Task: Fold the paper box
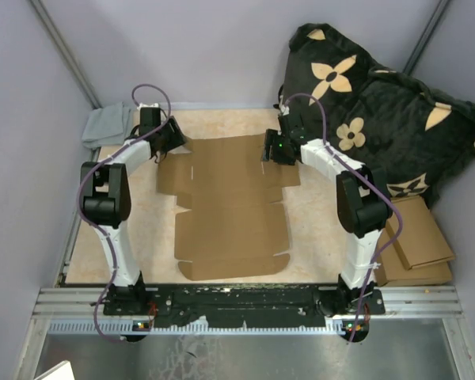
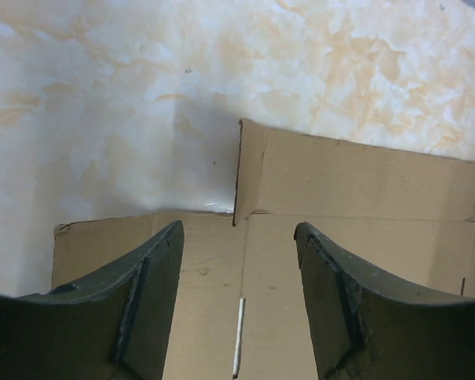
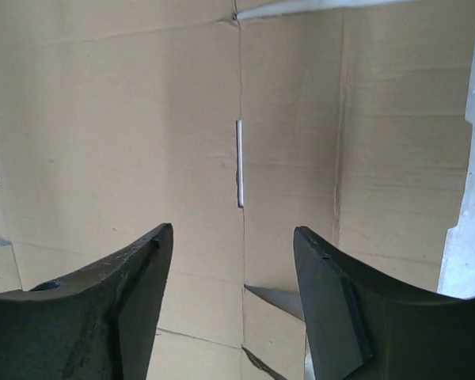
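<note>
Flat paper box [image 1: 229, 207], table [image 1: 154, 237] margin around.

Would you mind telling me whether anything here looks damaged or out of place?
Nothing stands out. The plain brown cardboard box blank lies flat and untorn, with the left gripper and right gripper open over its far corners.

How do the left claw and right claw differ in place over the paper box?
The left claw is at the far left corner of the paper box, the right claw at its right edge. Beyond the left claw much bare table shows; beyond the right claw, mostly cardboard. Both are open and empty.
</note>
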{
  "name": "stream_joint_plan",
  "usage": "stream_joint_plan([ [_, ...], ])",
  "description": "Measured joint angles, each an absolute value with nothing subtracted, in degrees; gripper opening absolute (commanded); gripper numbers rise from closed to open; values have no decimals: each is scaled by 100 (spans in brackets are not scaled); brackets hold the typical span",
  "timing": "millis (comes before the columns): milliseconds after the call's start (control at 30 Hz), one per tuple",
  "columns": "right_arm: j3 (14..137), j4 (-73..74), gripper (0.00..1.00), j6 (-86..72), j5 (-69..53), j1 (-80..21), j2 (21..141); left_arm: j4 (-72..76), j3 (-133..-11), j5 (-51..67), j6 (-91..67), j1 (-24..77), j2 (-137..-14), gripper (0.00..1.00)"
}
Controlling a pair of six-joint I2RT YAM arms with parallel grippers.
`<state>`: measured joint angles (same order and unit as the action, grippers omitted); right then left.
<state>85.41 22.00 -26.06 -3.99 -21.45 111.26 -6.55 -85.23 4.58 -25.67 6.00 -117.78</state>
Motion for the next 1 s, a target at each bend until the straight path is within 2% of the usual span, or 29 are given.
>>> stream_joint_plan([
  [400,8401,2102,67,-2659,-471,-2102,11118,-648,-8593,534,-2517,600,-11668,65],
  [833,8455,2180,66,-2502,-565,-2082,11118,-875,-9445,707,-2246,600,-12256,64],
  [933,8495,2233,66,-2458,-565,-2082,11118,-1076,-9738,694,-2132,613,-12540,59],
  [1000,8532,2263,66,-2440,-565,-2082,11118,-1203,-9896,690,-2064,620,-12682,48],
])
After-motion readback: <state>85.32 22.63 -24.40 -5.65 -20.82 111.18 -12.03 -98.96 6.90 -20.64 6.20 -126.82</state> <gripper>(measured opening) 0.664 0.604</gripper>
